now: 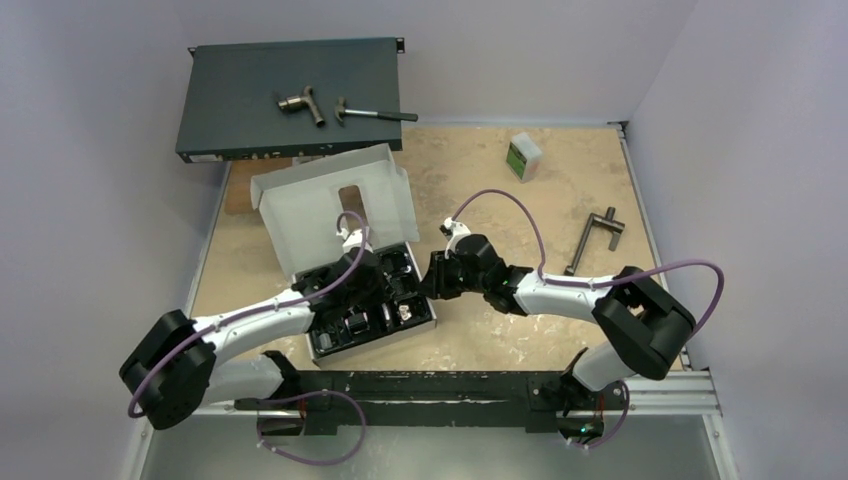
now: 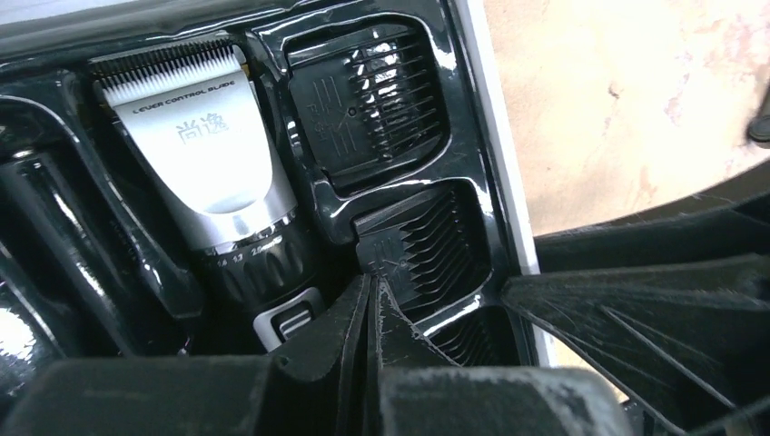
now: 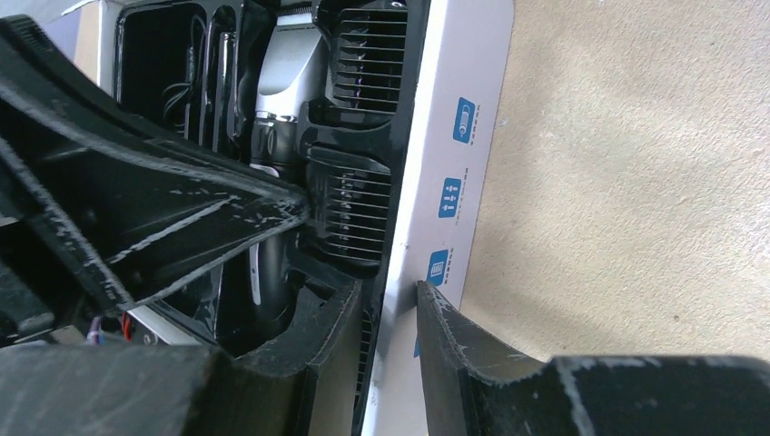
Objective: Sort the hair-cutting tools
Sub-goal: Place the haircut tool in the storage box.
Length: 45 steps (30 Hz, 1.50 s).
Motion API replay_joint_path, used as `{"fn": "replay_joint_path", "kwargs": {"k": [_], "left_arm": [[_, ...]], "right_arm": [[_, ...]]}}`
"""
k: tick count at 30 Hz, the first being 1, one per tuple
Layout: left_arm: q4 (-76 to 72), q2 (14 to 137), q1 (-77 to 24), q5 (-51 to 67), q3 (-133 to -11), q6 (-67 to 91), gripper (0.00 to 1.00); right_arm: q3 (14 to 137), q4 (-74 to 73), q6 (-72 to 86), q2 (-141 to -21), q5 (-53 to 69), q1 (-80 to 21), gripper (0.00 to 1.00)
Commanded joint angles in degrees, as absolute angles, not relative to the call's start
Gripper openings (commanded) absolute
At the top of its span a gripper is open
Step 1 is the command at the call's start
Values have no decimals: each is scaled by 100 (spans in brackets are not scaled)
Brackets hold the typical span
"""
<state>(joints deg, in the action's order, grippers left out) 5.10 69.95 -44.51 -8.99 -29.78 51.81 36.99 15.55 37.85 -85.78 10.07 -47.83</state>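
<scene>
The hair clipper (image 2: pixel 204 163), silver-headed with a black body, lies in a slot of the black tray (image 2: pixel 486 182) inside a white box (image 1: pixel 340 205). Beside it, black comb attachments (image 2: pixel 372 100) (image 2: pixel 431 245) sit in their own pockets. My left gripper (image 2: pixel 372 283) is shut, nothing between its fingers, its tips resting on the edge of the middle comb. My right gripper (image 3: pixel 390 295) straddles the box's right side wall (image 3: pixel 445 182), one finger inside the tray, one outside, partly open. The combs (image 3: pixel 350 204) and the left finger (image 3: pixel 209 222) also show in the right wrist view.
The box lid (image 1: pixel 330 190) stands open behind the tray. A dark flat case (image 1: pixel 290 95) at the back left carries a pipe fitting (image 1: pixel 300 103) and a hammer (image 1: pixel 375 114). A white-and-green container (image 1: pixel 523 156) and a T-shaped metal handle (image 1: pixel 592 238) lie on the right.
</scene>
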Motion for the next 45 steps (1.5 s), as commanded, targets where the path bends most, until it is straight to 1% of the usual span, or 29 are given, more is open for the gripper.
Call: {"fn": "replay_joint_path", "kwargs": {"k": [1, 6, 10, 16, 19, 23, 25, 28, 31, 35, 38, 41, 42, 45], "left_arm": [[787, 6517, -4491, -833, -2743, 5138, 0], [1348, 5530, -4493, -1167, -2996, 4919, 0], [1411, 5254, -4493, -1200, -3094, 4904, 0], [1002, 5839, -4499, -1073, -3085, 4907, 0], [637, 6371, -4496, -862, -3003, 4972, 0], [590, 7237, -4608, -907, -2956, 5051, 0], [275, 7615, -4630, -780, -2807, 5123, 0], [108, 7972, -4668, -750, -2745, 5243, 0], [95, 7866, -4675, -821, -2659, 5286, 0], [431, 7136, -4671, -986, -2729, 5160, 0], [814, 6479, -4667, -1126, -2861, 5041, 0], [1210, 5888, -4672, -1267, -3040, 4943, 0], [1346, 5733, -4668, -1312, -3111, 4914, 1], [1704, 5313, -4667, -1410, -3353, 4830, 8]], "right_arm": [[3670, 1655, 3798, -8412, 1231, -4896, 28], [3691, 1659, 3800, -8407, 1221, -4895, 28], [3691, 1687, 3819, -8419, 1222, -4895, 27], [3691, 1681, 3810, -8437, 1235, -4895, 26], [3699, 1670, 3801, -8454, 1238, -4895, 25], [3713, 1668, 3806, -8492, 1264, -4896, 23], [3739, 1670, 3805, -8534, 1289, -4895, 23], [3737, 1694, 3820, -8578, 1308, -4896, 23], [3722, 1689, 3832, -8563, 1305, -4896, 23], [3726, 1621, 3815, -8456, 1251, -4896, 23], [3742, 1576, 3806, -8384, 1215, -4891, 27], [3773, 1513, 3797, -8325, 1218, -4895, 38], [3785, 1493, 3797, -8288, 1221, -4896, 43], [3838, 1391, 3788, -8147, 1187, -4887, 53]]}}
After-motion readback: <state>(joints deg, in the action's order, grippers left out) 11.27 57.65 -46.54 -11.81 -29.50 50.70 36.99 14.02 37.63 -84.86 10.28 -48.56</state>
